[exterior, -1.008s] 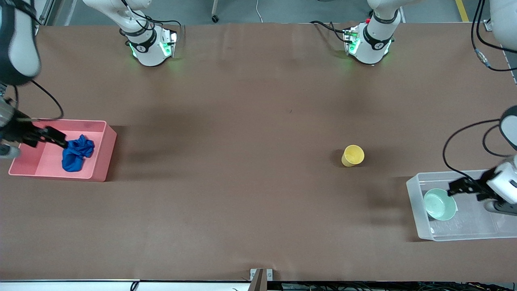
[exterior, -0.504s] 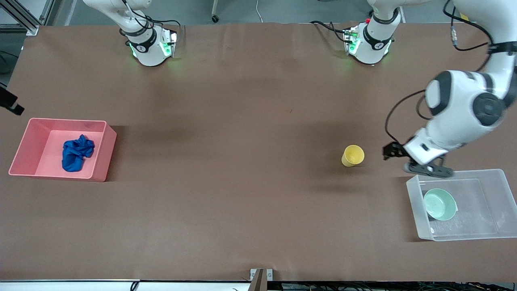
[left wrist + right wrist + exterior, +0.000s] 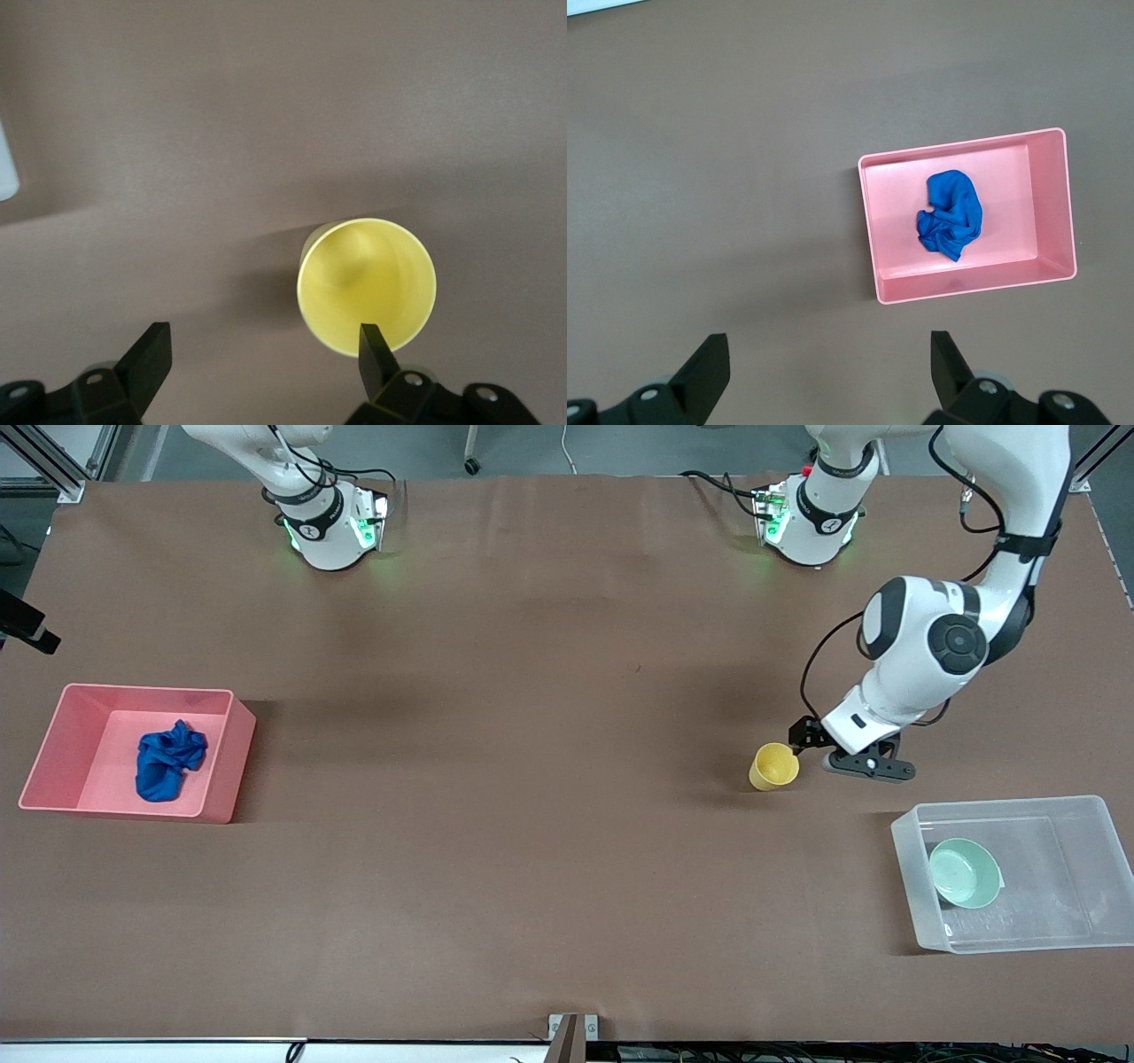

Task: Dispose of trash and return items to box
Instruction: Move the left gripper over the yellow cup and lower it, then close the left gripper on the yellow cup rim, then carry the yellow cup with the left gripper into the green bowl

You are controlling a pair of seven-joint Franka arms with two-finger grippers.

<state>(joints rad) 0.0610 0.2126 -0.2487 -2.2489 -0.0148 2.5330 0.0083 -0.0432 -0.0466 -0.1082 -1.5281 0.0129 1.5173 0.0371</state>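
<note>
The yellow cup (image 3: pixel 773 766) stands upright on the table; it also shows in the left wrist view (image 3: pixel 366 285). My left gripper (image 3: pixel 804 737) is open and empty beside the cup, toward the left arm's end. In the left wrist view (image 3: pixel 263 341) one finger overlaps the cup's rim and the cup is not between the fingers. The mint-green bowl (image 3: pixel 964 872) lies in the clear box (image 3: pixel 911 886). The blue cloth wad (image 3: pixel 168 760) lies in the pink bin (image 3: pixel 232 766). My right gripper (image 3: pixel 828 350) is open and empty high above the table, with the bin (image 3: pixel 873 239) and cloth (image 3: pixel 950 215) below it.
The two arm bases (image 3: pixel 332 527) (image 3: pixel 806 522) stand along the table edge farthest from the front camera. A black part of the right hand (image 3: pixel 31 636) shows at the table's edge by the pink bin. Bare brown table lies between the bin and the cup.
My left gripper left the clear box, with the bowl still in it, and moved beside the yellow cup. My right gripper rose away from the pink bin, leaving the cloth inside.
</note>
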